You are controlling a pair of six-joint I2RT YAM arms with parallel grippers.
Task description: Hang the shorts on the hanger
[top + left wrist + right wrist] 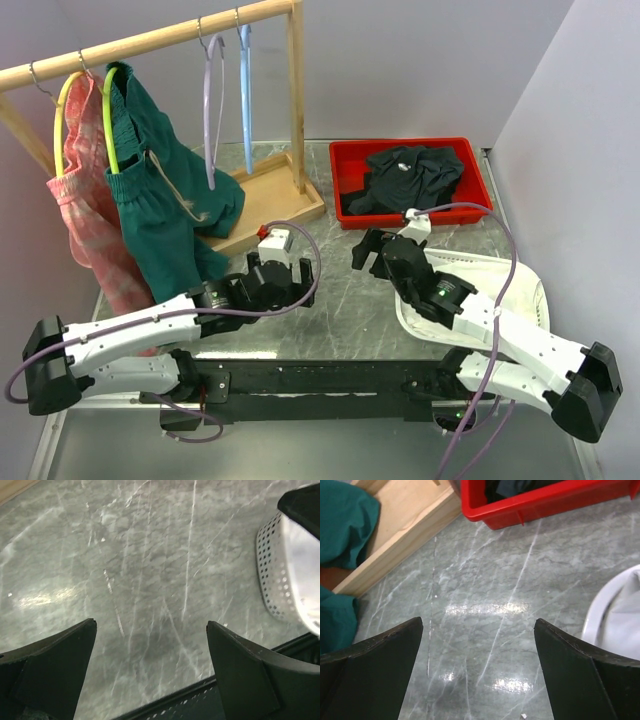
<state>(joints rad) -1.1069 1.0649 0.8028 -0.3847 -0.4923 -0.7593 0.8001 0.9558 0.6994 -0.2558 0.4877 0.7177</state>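
Shows shorts draped over hanger, hooked on left part of wooden rack rail, legs drooping to rack base. Shows left tool released, jaws spread wide, nothing between, above bare counter just in front of rack base. Shows right tool released too, empty, right of rack base. Has pink garment left of shorts on same rail, black garment in red bin right of rack.
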